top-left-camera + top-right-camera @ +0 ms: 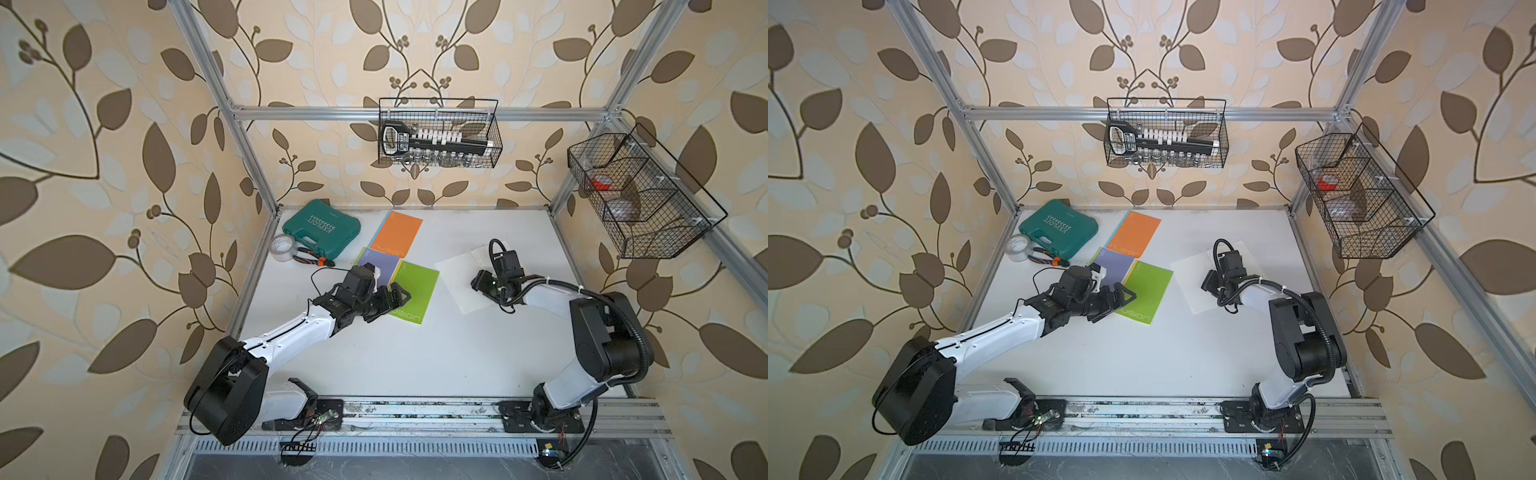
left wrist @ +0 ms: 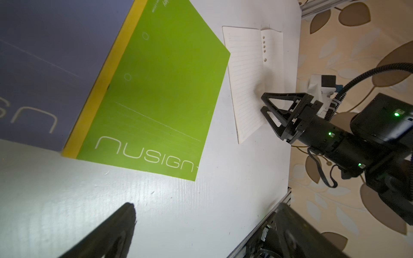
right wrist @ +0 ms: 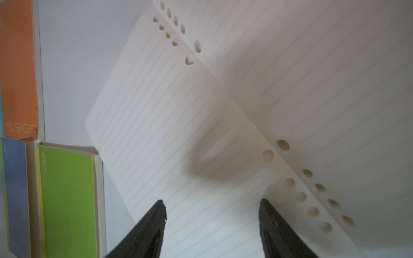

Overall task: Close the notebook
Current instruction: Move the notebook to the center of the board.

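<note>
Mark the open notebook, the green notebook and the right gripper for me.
open notebook (image 1: 457, 279): in a top view, on its flat lined page.
green notebook (image 1: 415, 291): in a top view, middle of its cover.
right gripper (image 3: 212, 203): right wrist view, midway between its fingertips.

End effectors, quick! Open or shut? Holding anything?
Left end effector: open, holding nothing.
Right end effector: open over the notebook, holding nothing.

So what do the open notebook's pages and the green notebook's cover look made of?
The open notebook looks like thin matte white paper: ruled lines, punched holes, a curling leaf. The green notebook: smooth coated card or plastic, unclear which; faint sheen.
</note>
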You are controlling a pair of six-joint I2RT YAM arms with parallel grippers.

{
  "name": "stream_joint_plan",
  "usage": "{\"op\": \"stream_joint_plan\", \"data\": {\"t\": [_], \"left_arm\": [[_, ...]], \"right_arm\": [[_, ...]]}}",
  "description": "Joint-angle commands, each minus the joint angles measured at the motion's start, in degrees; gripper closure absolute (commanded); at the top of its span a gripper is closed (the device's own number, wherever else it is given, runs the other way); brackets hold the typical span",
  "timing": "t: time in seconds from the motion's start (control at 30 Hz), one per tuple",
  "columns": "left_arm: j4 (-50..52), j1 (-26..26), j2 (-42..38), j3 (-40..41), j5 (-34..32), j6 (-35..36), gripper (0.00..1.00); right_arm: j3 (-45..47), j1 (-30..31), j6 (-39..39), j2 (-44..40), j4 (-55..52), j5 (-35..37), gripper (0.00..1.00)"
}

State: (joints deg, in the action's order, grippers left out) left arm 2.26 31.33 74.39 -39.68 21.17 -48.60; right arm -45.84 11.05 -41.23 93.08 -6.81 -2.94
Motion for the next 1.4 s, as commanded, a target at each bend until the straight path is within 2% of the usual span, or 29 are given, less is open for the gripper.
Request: {"op": "stream_joint_plan", "data": {"t": [0.0,0.3,0.47,0.67,0.77,0.9,1.03,1.13,1.23,1.37], "left_arm": [[-2.0,1.7,1.7,-3.1,1.1,0.0,0.01],[-2.8,3.4,4.1,-4.6,1.2,-1.7,0.01],[-3.0,5.8,6.8,-6.7,1.5,-1.5,0.01],[-2.3,6.8,9.6,-9.2,1.9,-0.8,0.02],[2.7,6.7,7.2,-10.4,-2.2,2.5,0.01],[10.2,1.5,5.2,-12.9,-3.8,5.7,0.01],[15.9,-5.9,5.1,-16.5,-5.0,9.5,0.01],[19.2,-9.2,7.7,-20.0,-6.5,12.6,0.03],[20.3,-11.9,13.1,-22.6,-6.2,14.5,0.05],[20.3,-12.7,19.2,-25.0,-6.8,15.8,0.1]], "right_arm": [[4.8,3.4,-4.5,-0.6,-4.8,-3.2,0.33],[7.5,11.1,-9.3,-1.7,-2.2,-2.3,0.33],[8.8,12.1,-10.2,-1.6,-0.8,-2.4,0.33],[5.0,12.5,-6.2,-5.6,-3.9,0.1,0.33],[0.9,13.4,-3.6,-7.5,-7.3,2.3,0.33],[-2.9,14.6,-2.0,-8.3,-9.3,2.3,0.33],[-4.4,16.3,-1.7,-6.6,-5.8,-2.1,0.33],[-5.6,17.5,-2.8,-2.7,-1.2,-6.1,0.34],[-8.2,18.4,-2.9,1.6,0.3,-6.4,0.34],[-11.4,18.7,-3.1,6.8,1.5,-7.3,0.34]]}}
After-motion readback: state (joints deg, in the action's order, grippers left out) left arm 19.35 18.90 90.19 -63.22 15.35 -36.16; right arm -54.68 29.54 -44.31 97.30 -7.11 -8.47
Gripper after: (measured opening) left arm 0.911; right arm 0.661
